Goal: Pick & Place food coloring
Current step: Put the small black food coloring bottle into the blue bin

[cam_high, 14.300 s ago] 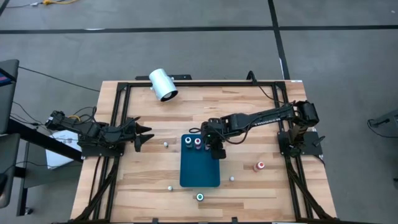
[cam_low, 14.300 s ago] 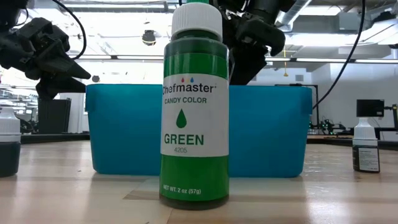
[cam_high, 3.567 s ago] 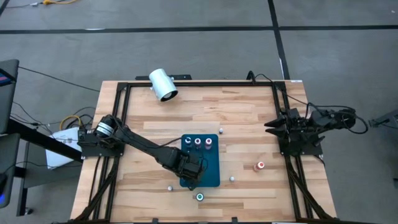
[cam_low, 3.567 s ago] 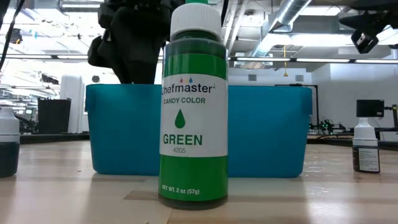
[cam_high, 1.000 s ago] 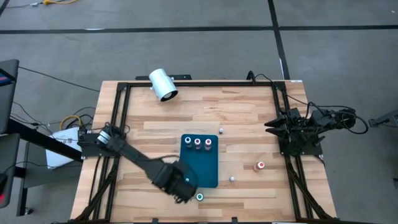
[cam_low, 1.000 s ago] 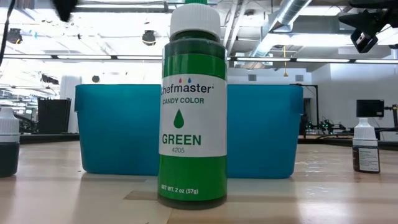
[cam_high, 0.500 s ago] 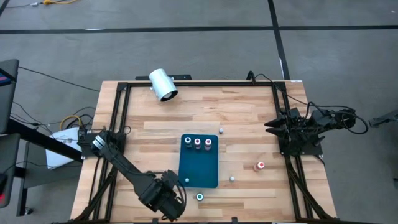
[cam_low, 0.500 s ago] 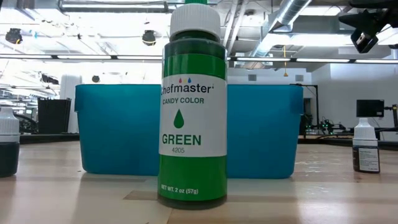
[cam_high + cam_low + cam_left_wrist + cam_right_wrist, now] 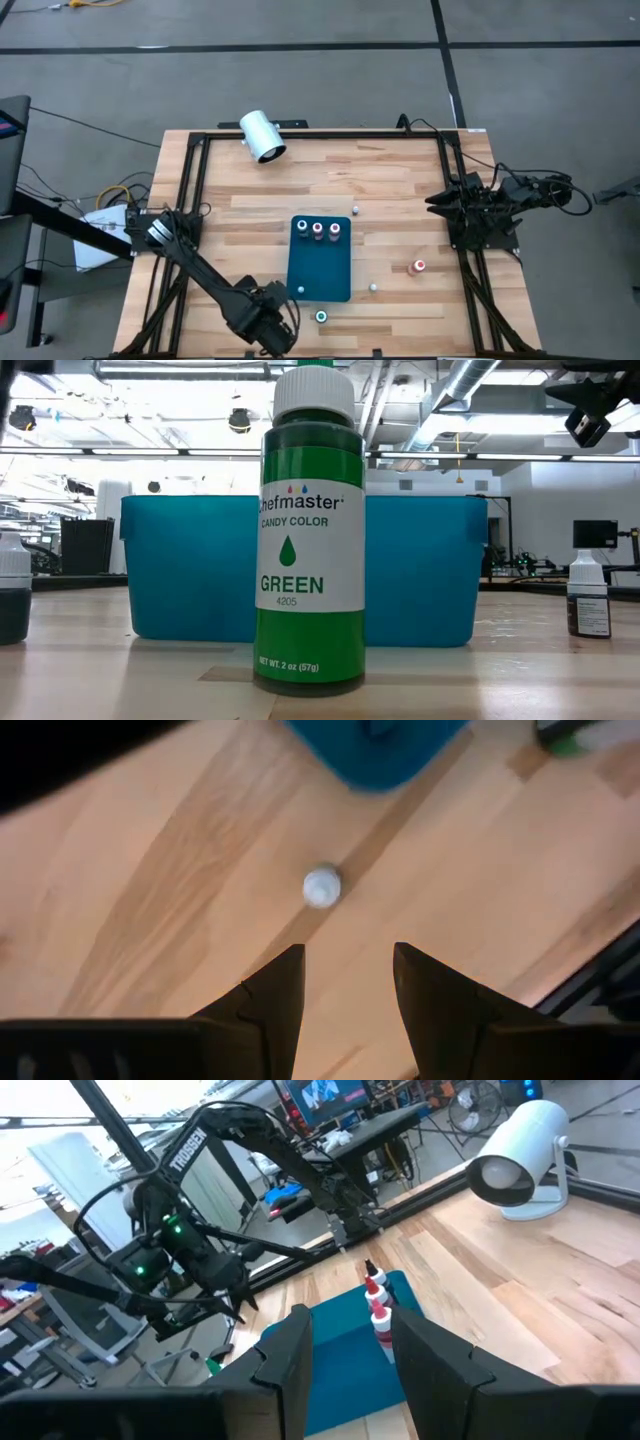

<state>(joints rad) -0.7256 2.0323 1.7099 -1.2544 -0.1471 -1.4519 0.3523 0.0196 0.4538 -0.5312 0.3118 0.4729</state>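
Observation:
The food coloring bottles are spread over the wooden table. Three stand in a row at the far end of the teal bin (image 9: 320, 262), and a whitish-topped one (image 9: 300, 291) is at its near left corner. A green bottle (image 9: 321, 317) (image 9: 310, 530) stands near the near edge, and a red-topped one (image 9: 419, 266) stands to the right. My left gripper (image 9: 272, 320) (image 9: 348, 955) hovers open near the near edge, with a whitish-topped bottle (image 9: 321, 887) standing on the wood just beyond its fingertips. My right gripper (image 9: 432, 205) (image 9: 348, 1320) waits open at the right edge.
Two more whitish-topped bottles stand loose on the wood, one (image 9: 354, 210) beyond the bin and one (image 9: 373, 287) to its right. A white cylinder (image 9: 262, 136) sits at the far left edge. The black frame rail (image 9: 320, 133) runs around the table.
My left gripper has drawn back from the bin's near left corner toward the table's near edge and a little left. It has stayed open. A whitish-topped bottle that stood left of the bin is gone from there, and one now stands at the bin's near left corner.

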